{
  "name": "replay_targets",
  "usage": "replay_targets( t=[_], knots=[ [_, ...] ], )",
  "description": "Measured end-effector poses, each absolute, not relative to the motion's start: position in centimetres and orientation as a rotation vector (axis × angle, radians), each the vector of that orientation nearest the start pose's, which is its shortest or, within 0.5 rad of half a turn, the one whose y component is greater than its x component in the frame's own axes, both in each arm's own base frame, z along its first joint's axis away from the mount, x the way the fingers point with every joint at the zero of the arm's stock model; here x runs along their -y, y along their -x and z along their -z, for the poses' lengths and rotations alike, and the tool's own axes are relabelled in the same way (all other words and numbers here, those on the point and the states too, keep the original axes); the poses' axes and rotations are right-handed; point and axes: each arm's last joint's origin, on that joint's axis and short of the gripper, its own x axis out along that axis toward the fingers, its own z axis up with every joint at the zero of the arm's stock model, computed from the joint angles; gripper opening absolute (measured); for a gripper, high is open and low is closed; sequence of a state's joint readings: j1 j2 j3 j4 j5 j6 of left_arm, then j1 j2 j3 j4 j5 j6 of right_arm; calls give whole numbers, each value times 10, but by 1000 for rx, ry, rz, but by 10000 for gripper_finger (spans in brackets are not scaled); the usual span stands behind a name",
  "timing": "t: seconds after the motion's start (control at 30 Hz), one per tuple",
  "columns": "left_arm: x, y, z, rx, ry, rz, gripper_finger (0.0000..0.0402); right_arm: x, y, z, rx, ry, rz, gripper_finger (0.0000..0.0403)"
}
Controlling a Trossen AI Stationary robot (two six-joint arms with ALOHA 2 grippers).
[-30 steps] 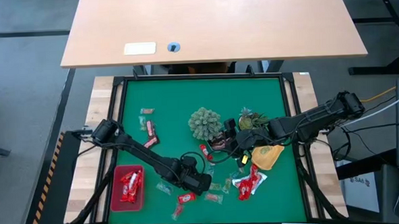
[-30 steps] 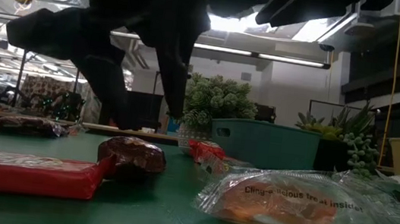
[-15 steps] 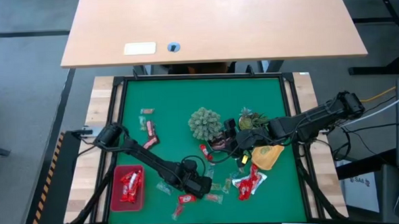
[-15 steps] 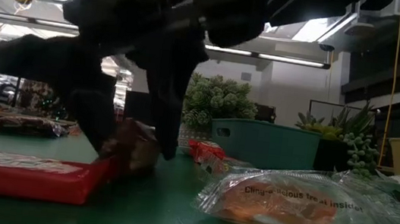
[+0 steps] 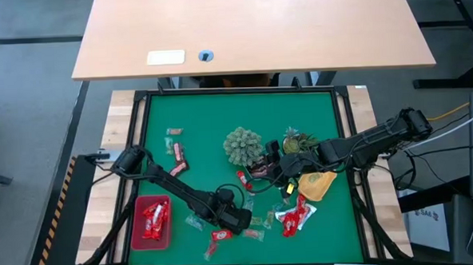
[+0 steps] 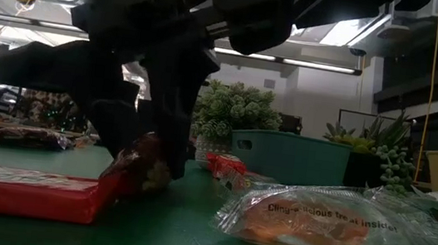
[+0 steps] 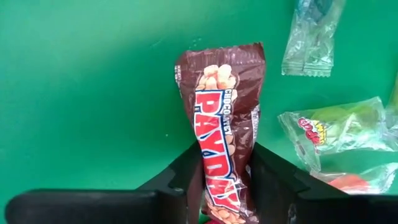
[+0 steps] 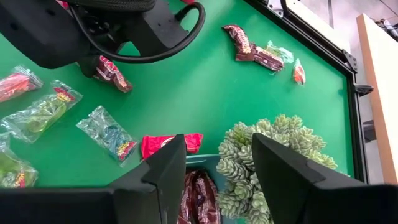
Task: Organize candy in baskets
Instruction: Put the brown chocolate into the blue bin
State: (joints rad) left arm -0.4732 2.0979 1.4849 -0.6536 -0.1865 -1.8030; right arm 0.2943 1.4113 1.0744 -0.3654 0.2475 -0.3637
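Candy: I see wrapped sweets scattered over the green mat (image 5: 204, 126), mostly toward its near edge.
Red basket (image 5: 136, 233): near-left corner, red sweets lying inside.
Left gripper (image 7: 225, 180): low over the mat; I see its fingers (image 7: 186, 171) pressed on either side of a brown Payday bar (image 7: 224, 124), grasping it.
Plants (image 5: 243, 145): two, mid-mat.
Blue basket (image 6: 290, 156): beside the plants.
Right gripper (image 8: 214, 171): above the blue basket, fingers spread, holding nothing.
Yellow basket (image 5: 317, 185): right side.
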Motion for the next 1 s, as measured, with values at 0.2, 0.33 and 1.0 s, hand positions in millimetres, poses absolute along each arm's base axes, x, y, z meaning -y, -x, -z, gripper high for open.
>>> replay_targets(
  t=[0.2, 0.33, 1.0],
  knots=[
    [176, -377, -150, -1009, 1090, -793, 106, -81, -291, -278, -667, 537, -173, 184],
    [165, -381, -161, -1005, 1033, -738, 106, -81, -291, -278, -667, 537, -173, 184],
    [81, -426, -209, -687, 680, -474, 106, -79, -285, -298, -779, 429, -140, 184]
  ],
)
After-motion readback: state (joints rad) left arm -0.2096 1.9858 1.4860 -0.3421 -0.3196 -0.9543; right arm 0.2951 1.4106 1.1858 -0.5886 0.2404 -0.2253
